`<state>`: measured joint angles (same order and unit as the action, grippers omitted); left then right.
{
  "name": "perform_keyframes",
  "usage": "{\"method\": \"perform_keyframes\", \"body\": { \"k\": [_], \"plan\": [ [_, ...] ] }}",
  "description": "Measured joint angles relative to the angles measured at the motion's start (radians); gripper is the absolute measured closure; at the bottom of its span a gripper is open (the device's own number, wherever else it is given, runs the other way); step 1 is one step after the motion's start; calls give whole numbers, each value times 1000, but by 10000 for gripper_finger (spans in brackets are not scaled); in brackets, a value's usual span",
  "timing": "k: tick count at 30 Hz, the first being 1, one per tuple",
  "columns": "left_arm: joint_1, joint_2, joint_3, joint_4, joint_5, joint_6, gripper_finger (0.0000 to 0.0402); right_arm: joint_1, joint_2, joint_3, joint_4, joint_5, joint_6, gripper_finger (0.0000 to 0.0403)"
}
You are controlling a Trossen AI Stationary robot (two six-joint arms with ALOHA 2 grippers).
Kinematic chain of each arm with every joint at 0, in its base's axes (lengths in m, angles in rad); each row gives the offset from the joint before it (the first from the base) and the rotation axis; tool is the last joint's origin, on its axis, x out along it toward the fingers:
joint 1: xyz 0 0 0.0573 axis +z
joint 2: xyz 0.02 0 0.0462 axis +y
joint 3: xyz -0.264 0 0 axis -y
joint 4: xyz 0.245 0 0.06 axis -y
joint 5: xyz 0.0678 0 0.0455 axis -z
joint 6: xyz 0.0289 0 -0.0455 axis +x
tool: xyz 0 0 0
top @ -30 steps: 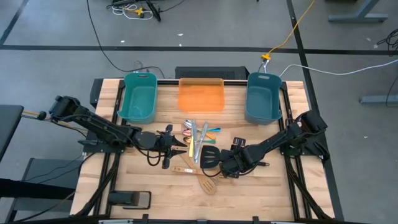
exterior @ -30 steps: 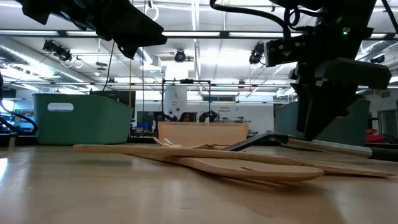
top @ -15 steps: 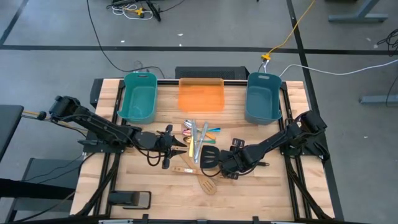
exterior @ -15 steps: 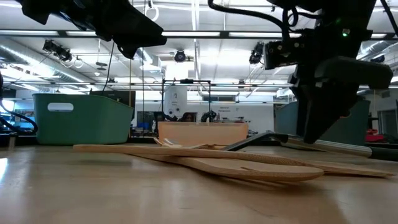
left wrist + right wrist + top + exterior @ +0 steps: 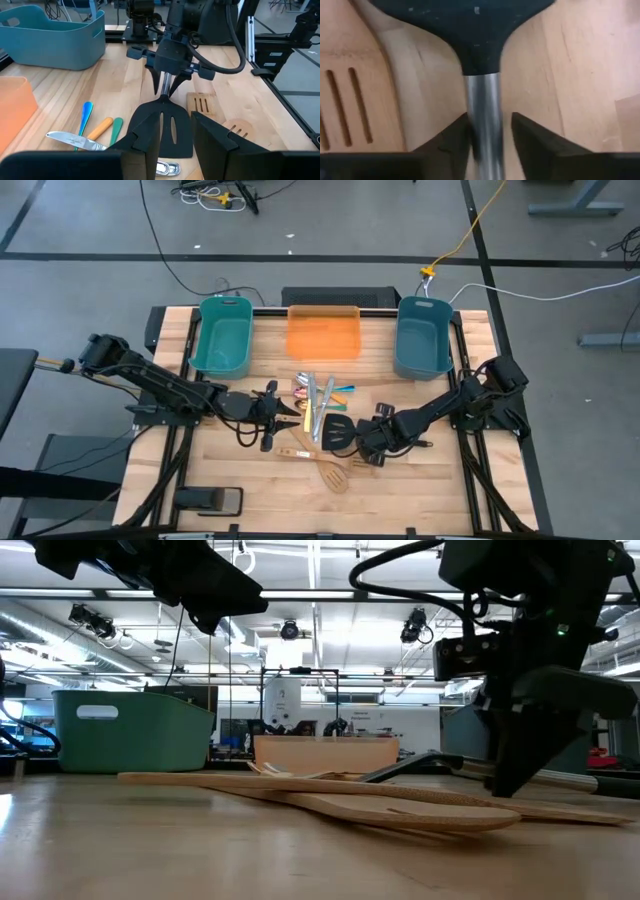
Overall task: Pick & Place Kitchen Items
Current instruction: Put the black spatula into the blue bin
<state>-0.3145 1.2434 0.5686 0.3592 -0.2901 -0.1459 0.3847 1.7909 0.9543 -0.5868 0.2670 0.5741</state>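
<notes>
A black turner (image 5: 337,435) with a silver handle lies on the wooden table among pale wooden spatulas (image 5: 334,476) and a pile of cutlery (image 5: 318,395). My right gripper (image 5: 368,442) points down at the turner's handle, open, one finger on each side of it. The left wrist view shows that gripper (image 5: 167,85) just behind the blade (image 5: 167,132). My left gripper (image 5: 290,415) hovers open to the left of the pile, above the table, with nothing between its fingers (image 5: 145,145). Small blue, orange and green-handled pieces (image 5: 100,125) and a knife (image 5: 75,141) lie beside the blade. My right gripper straddles the turner's silver handle (image 5: 482,110) just behind the black blade, coming from above with its fingers across the handle. One finger (image 5: 452,142) looks to lie against the handle; the other (image 5: 530,137) stands a little off it. The turner lies flat on the table.
Two teal tubs (image 5: 225,335) (image 5: 422,338) and an orange tray (image 5: 323,332) line the table's far edge. Slotted wooden spatulas (image 5: 202,102) lie right beside the turner. Bare wood lies along the near edge.
My right gripper has sunk toward the table, down over the turner's handle. The turner and the other utensils lie as before.
</notes>
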Motion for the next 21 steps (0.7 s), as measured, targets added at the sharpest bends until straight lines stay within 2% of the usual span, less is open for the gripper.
{"method": "perform_keyframes", "body": {
  "k": [3, 10, 21],
  "plan": [
    [0, 0, 0, 0, 0, 0, 287, 0, 1, 0, 4, -14, -20, 327],
    [0, 0, 0, -7, 0, 0, 287, -1, -6, 25, -35, -22, -53, 324],
    [0, 0, 0, -14, 0, -1, 287, -2, -150, 164, -373, 30, -32, 324]
  ]
}}
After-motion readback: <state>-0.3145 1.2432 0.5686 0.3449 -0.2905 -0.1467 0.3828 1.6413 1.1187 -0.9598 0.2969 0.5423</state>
